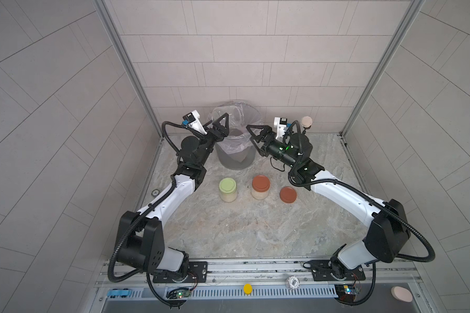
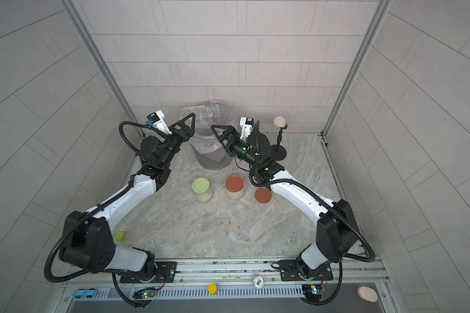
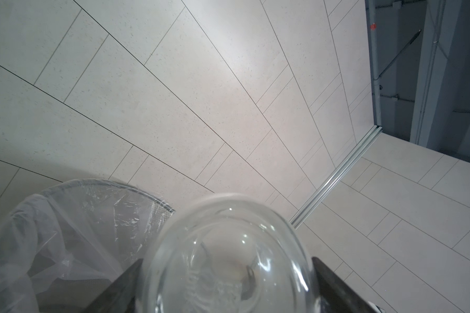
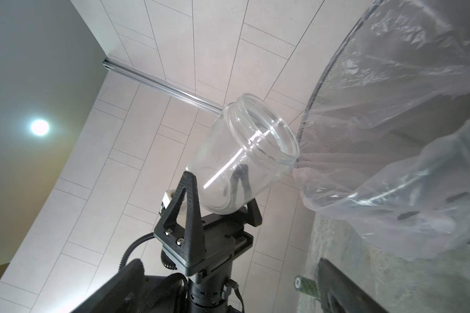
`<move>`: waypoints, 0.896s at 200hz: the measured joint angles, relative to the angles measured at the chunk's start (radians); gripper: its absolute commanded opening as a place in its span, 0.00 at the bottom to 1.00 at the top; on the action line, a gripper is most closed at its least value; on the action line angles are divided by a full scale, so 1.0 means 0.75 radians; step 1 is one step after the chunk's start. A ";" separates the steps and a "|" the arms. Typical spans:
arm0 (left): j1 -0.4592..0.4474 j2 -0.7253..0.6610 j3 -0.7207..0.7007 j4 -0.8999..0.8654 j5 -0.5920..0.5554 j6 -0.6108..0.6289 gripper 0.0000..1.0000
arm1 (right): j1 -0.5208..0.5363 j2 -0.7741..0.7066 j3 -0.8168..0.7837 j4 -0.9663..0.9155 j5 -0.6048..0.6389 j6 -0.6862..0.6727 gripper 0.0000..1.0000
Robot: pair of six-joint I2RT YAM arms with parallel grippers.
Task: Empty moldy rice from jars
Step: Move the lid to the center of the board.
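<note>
Left gripper (image 4: pixel 221 191): clenched on the base end of a lidless jar (image 4: pixel 242 151), one finger on each side of the glass. Jar raised off the surface (image 1: pixel 242 233), tipped well over, mouth toward the bin (image 1: pixel 235 160) and just beside its clear liner (image 4: pixel 391 135) at the rim; contact there impossible to tell. Glass clear right through in both wrist views.

Right gripper (image 1: pixel 253 141): released, jaws wide, nothing between them, in the air at the bin's other side, facing the left one across the opening.

Bin at the middle of the surface's far edge.

Nearer the surface's centre, in a row parallel to that edge:
- green-lidded jar (image 1: pixel 228 187), upright, capped, moldy rice (image 1: pixel 229 198) pale through the glass
- near it but apart, red-lidded jar (image 1: pixel 260 184), upright, capped, more of the same grains inside
- then a loose red lid (image 1: pixel 288 194) flat on the surface, close by the right forearm

Small dark green can (image 4: pixel 305 287) on the surface, in the right wrist view.
</note>
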 measured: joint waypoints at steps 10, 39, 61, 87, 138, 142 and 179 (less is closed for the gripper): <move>-0.007 -0.006 -0.016 0.029 -0.001 -0.014 0.00 | 0.013 0.037 0.019 0.029 0.008 0.030 1.00; -0.034 -0.025 -0.059 0.092 0.001 -0.044 0.00 | 0.037 0.152 0.082 0.095 0.038 0.101 1.00; -0.047 -0.041 -0.093 0.135 0.002 -0.064 0.00 | 0.050 0.222 0.113 0.154 0.062 0.146 1.00; -0.049 -0.058 -0.142 0.179 -0.002 -0.085 0.00 | 0.057 0.289 0.173 0.220 0.081 0.189 1.00; -0.049 -0.060 -0.156 0.245 -0.006 -0.122 0.00 | 0.057 0.403 0.284 0.367 0.119 0.278 1.00; -0.049 -0.060 -0.157 0.250 -0.005 -0.124 0.00 | 0.057 0.414 0.295 0.379 0.121 0.287 1.00; -0.049 -0.060 -0.178 0.277 0.004 -0.148 0.00 | 0.057 0.498 0.381 0.441 0.129 0.341 1.00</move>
